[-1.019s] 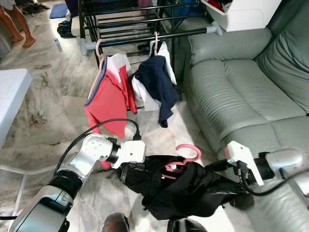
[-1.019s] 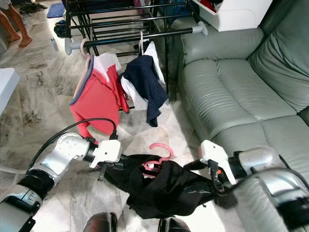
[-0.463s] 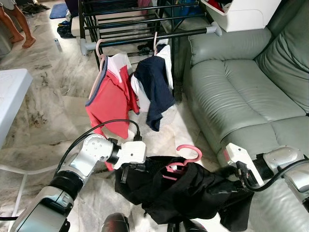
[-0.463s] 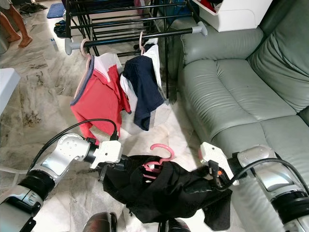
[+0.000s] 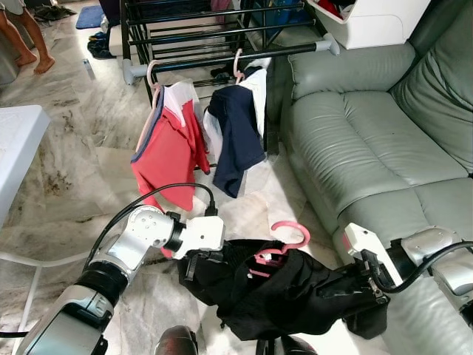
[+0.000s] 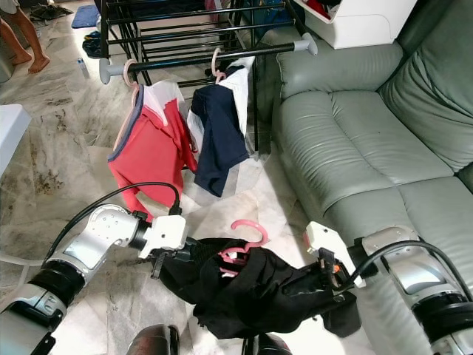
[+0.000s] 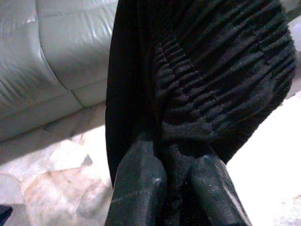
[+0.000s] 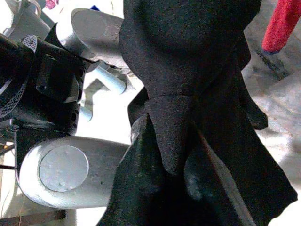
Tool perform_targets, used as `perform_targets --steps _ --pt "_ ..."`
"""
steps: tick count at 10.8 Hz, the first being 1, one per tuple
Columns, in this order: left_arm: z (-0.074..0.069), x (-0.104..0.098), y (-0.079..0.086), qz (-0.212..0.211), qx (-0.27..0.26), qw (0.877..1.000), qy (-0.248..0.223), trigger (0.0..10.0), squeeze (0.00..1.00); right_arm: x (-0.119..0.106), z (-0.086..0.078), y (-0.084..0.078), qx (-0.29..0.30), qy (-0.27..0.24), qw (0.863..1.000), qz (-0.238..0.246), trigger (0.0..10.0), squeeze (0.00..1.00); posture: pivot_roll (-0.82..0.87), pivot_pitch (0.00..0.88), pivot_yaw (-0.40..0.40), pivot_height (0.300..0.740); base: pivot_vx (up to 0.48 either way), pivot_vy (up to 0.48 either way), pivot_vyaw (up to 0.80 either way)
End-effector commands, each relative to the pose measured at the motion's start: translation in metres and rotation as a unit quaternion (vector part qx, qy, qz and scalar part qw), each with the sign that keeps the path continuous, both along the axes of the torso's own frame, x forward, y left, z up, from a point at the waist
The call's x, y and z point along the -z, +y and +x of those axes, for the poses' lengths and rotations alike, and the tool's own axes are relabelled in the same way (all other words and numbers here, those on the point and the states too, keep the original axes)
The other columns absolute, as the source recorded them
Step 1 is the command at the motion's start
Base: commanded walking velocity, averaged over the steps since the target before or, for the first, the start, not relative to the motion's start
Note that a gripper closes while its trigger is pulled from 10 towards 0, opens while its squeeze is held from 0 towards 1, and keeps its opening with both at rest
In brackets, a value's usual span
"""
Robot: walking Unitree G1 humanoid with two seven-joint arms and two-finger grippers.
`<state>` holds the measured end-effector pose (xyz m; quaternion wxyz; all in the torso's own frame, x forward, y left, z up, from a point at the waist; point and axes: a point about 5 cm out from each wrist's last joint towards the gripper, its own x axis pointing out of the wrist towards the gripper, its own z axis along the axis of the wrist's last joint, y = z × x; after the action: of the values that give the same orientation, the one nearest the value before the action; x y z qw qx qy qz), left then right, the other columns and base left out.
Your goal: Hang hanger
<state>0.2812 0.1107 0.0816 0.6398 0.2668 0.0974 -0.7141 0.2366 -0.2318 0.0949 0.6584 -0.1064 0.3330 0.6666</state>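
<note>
The limp black knitted garment (image 5: 288, 292) sags over the marble floor, on a stiff pink plastic hanger (image 5: 284, 237). The left tool (image 7: 171, 188) and right tool (image 8: 171, 181) each pinch soft, light cloth. Better hold: the hanger's rigid hook, facing the black metal drying rack (image 5: 222, 52).

Rack (image 5: 222, 55) left of sofa (image 5: 369, 140)
</note>
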Motion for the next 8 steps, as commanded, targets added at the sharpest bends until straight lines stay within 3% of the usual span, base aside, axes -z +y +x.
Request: perform_targets --steps 1,5,6,7,8 --pt "0.000 -0.004 -0.001 -0.010 0.002 1.000 -0.005 0.0 0.00 -0.001 0.000 0.003 -0.012 0.005 1.000 0.004 0.0 0.00 -0.06 0.067 0.002 0.740 0.000 0.000 0.00" --pt "0.003 0.001 -0.003 -0.002 -0.006 1.000 -0.018 0.0 0.00 -0.003 0.002 0.008 -0.004 -0.009 1.000 0.018 0.0 0.00 -0.07 0.066 0.006 0.740 0.000 0.000 0.00" --pt "0.014 0.002 -0.002 0.002 -0.056 0.996 -0.067 0.0 0.00 -0.002 0.011 0.010 0.021 -0.047 0.999 0.015 0.0 0.00 -0.07 0.058 0.009 0.740 0.000 0.000 0.00" --pt "0.024 0.000 -0.002 -0.004 -0.102 0.990 -0.096 6.7 0.00 -0.001 0.019 0.010 0.044 -0.082 0.996 0.002 0.0 0.00 -0.07 0.056 0.010 0.740 0.000 0.000 0.00" --pt "0.034 -0.002 0.001 0.011 -0.135 0.980 -0.145 10.0 1.00 0.003 0.030 0.008 0.068 -0.132 0.989 -0.026 0.0 0.00 -0.07 0.053 0.012 0.740 0.000 0.000 0.00"
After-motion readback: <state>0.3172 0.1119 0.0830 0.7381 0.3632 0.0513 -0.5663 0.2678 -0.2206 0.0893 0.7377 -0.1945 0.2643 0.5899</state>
